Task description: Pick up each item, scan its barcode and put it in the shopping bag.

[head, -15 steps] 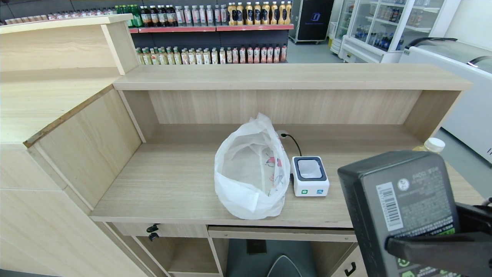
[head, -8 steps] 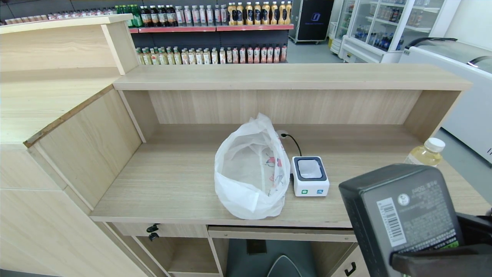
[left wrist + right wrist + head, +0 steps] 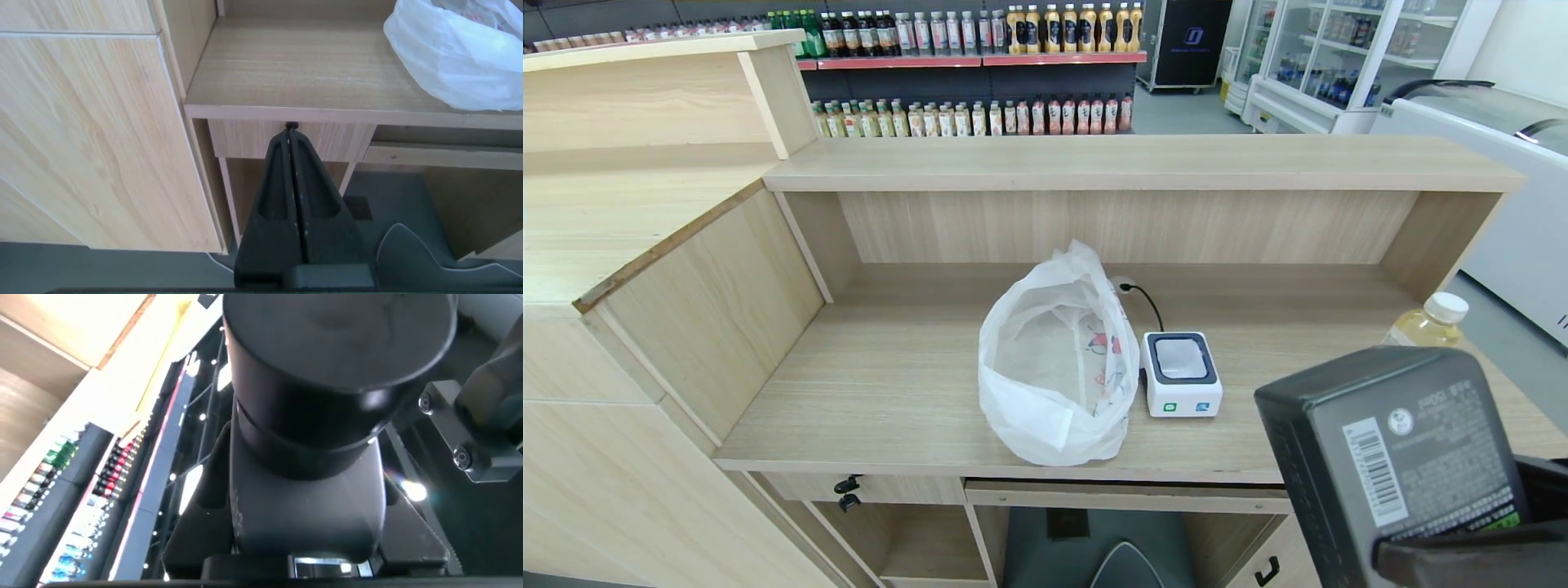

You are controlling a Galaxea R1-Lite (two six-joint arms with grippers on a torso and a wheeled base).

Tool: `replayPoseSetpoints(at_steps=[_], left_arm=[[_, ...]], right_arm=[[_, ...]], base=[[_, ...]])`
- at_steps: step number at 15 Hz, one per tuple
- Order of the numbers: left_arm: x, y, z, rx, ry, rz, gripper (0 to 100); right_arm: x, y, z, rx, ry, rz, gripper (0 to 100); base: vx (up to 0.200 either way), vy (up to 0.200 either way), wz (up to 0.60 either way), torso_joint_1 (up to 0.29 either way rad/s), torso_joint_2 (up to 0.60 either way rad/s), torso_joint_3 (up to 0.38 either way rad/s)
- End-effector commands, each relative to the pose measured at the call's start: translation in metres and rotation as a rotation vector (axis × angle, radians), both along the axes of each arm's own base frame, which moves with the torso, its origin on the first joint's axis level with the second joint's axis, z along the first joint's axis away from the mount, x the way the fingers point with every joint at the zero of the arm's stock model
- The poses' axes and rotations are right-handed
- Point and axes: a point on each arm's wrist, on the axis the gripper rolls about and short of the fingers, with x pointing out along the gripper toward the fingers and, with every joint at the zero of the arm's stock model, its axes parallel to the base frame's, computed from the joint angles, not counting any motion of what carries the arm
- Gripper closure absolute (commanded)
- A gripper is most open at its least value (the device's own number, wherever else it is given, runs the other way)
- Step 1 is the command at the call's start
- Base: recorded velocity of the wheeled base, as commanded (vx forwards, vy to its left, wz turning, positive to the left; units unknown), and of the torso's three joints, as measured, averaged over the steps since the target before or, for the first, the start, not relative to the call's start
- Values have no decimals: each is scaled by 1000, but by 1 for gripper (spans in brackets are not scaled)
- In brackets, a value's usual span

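While the right gripper is clamped on the black bottle, held above the near right corner of the wooden counter with its barcode label facing up, the left gripper hangs below the counter's front edge, jaws pressed together, empty. On the counter: open white shopping bag; scanner just beside it; yellow bottle far right. Behind: stocked drink shelves and glass-door coolers.
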Motion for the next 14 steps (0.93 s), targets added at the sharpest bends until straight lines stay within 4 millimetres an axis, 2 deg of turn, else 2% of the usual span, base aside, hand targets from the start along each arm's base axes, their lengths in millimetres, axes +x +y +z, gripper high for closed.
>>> replayPoseSetpoints(at_steps=[1,5,6,7,8,9,10,11,12,14], left_arm=[[0,0,0,0,0,0,100],[0,0,0,0,0,0,100],[0,0,0,1,0,0,100],[0,0,0,0,0,0,100],[0,0,0,0,0,0,100],[0,0,0,0,0,0,100],[0,0,0,0,0,0,100],[0,0,0,0,0,0,100],[0,0,0,0,0,0,100],[0,0,0,0,0,0,100]], right_arm=[[-1,0,2,6,-4,2,100],[-2,-1,2,10,46,8,100],[-2,-3,9,37,189,4,100],[7,-16,12,110,525,-133,100],[12,-34,20,241,726,-252,100],[13,-55,34,414,811,-379,100],[19,-80,37,652,934,-560,100],[21,-98,41,901,1061,-614,100],[19,-108,45,1039,1152,-575,100],[18,-131,38,1203,1120,-634,100]], base=[[0,0,0,0,0,0],[0,0,0,0,0,0],[0,0,0,0,0,0],[0,0,0,0,0,0],[0,0,0,0,0,0],[0,0,0,0,0,0],[0,0,0,0,0,0],[0,0,0,0,0,0],[0,0,0,0,0,0],[0,0,0,0,0,0]])
